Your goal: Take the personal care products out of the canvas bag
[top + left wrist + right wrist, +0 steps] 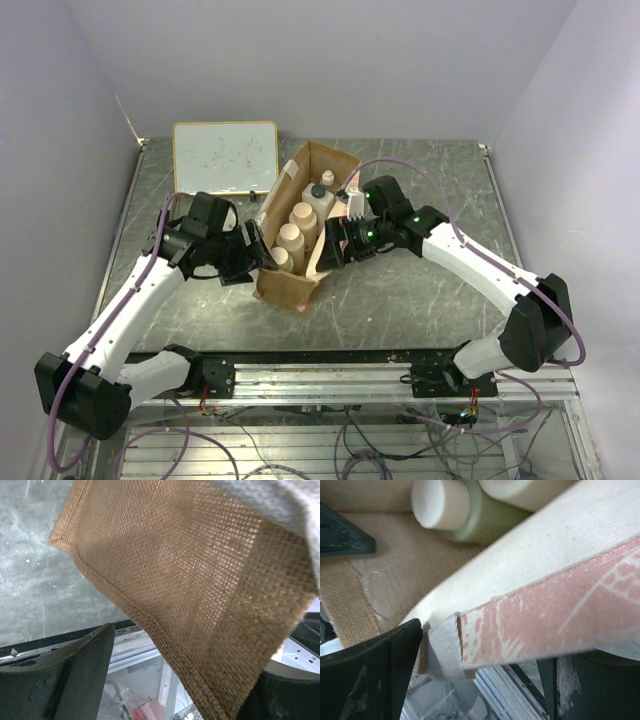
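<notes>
Overhead view, item one: we log the canvas bag [292,288] in the middle of the table [430,300], mouth open to the camera. The personal care products are all inside it in one tight row: three cream cylinders [291,240] nearest, then a white squarish bottle [318,202], then a slim bottle [327,180]. We place the left tool [258,250] at the bag's left wall and the right tool [336,243] at its right wall. A whiteboard [225,157] lies just beside the bag's far left; bare table shows to the right and toward us.

Left wrist view: we see the bag's coarse brown wall hanging between the tool's fingers [75,675], which stand apart, not pinching.

Right wrist view: we note a cream strap [530,555] and pink edging [560,620] crossing between fingers [370,670] likewise spread, and two round caps [440,502] beyond.

Handling, our judgement: the bag is soft and will fold or drag, so its rim wants steadying. The bottles look light, rigid and smooth, best taken round the body under the cap. The row leaves little finger room; the right side offers space to set them down.
</notes>
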